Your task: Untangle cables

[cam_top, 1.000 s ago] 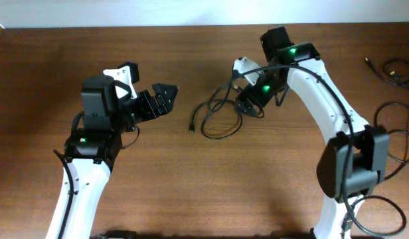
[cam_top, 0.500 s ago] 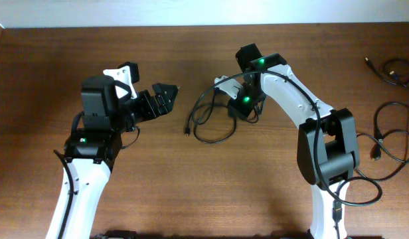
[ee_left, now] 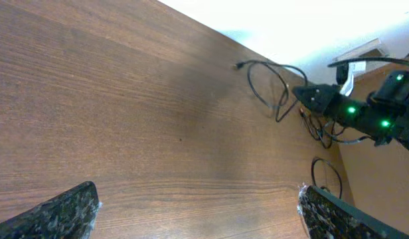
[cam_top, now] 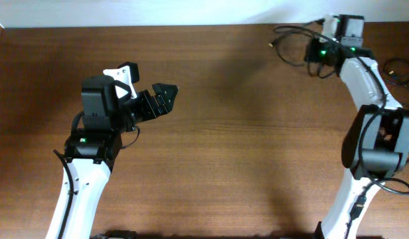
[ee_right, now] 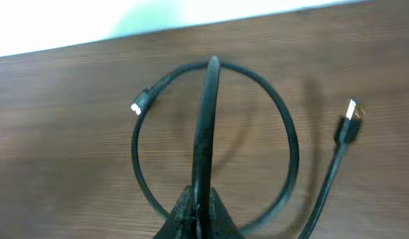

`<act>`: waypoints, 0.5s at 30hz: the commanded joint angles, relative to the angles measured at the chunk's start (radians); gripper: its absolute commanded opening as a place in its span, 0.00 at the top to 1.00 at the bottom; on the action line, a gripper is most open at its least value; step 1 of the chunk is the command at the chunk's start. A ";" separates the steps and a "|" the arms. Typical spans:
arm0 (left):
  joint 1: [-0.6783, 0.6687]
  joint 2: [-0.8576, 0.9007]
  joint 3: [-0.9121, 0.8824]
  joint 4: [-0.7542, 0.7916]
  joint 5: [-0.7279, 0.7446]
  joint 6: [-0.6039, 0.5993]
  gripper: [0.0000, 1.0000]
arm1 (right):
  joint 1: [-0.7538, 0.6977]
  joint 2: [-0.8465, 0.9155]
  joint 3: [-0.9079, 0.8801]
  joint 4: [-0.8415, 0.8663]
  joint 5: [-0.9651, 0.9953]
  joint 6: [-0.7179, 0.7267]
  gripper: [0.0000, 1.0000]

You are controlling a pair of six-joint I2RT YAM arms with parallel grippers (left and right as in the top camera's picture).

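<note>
While the left pincer (cam_top: 168, 94) gapes, right pincer (ee_right: 198, 216) tight on a thin black cable loop (ee_right: 208, 113).

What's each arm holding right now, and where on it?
Right fingers pinch a cable mid-length, both plugs free. Left fingers are open, empty.

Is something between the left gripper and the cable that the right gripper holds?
Nothing visible. Only bare table lies between the left gripper and the cable, held by the right gripper near the far edge.
</note>
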 commanded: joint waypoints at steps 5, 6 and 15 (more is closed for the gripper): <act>0.004 -0.008 0.003 0.002 -0.007 0.010 0.01 | -0.090 0.005 0.007 -0.119 0.134 0.019 0.96; 0.004 -0.008 0.003 0.002 -0.007 0.010 0.01 | -0.090 0.005 0.007 -0.122 0.134 0.018 0.96; 0.004 -0.008 0.003 0.002 -0.007 0.010 0.01 | -0.091 -0.198 0.008 -0.189 -0.056 0.019 0.01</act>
